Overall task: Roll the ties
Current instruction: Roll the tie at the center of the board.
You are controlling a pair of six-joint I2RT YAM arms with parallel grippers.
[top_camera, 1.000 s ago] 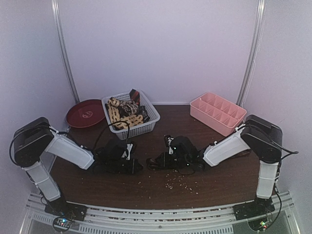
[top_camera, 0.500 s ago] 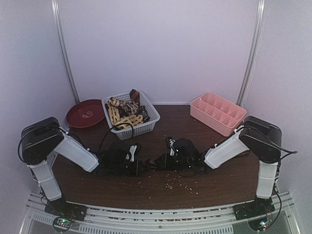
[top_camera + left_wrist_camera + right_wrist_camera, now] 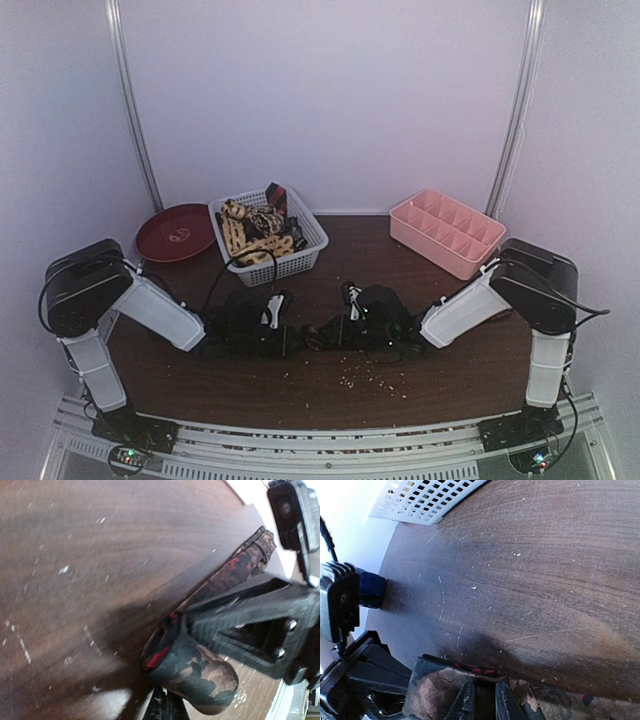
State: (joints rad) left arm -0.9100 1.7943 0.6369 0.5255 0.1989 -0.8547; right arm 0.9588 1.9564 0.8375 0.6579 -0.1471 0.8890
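A dark tie (image 3: 308, 334) with tan patches and red flecks lies on the table between my two grippers. Its end is wound into a short roll (image 3: 200, 672). My left gripper (image 3: 162, 705) is shut, its fingertips buried under that roll. My right gripper (image 3: 484, 702) is pinched on the flat fabric right beside the roll (image 3: 432, 690), jaws nearly together. In the top view the left gripper (image 3: 288, 333) and right gripper (image 3: 325, 332) almost meet at table height. More ties (image 3: 258, 232), tan-patterned and dark, are piled in the white basket (image 3: 300, 255).
A dark red plate (image 3: 175, 232) sits at the back left and a pink divided tray (image 3: 445, 230) at the back right. A small blue mug (image 3: 370, 587) stands beyond the left gripper. Pale crumbs (image 3: 365, 375) dot the wood near the front.
My left arm has shifted right, bringing its gripper closer to the right one. The right gripper has stayed in place on the tie.
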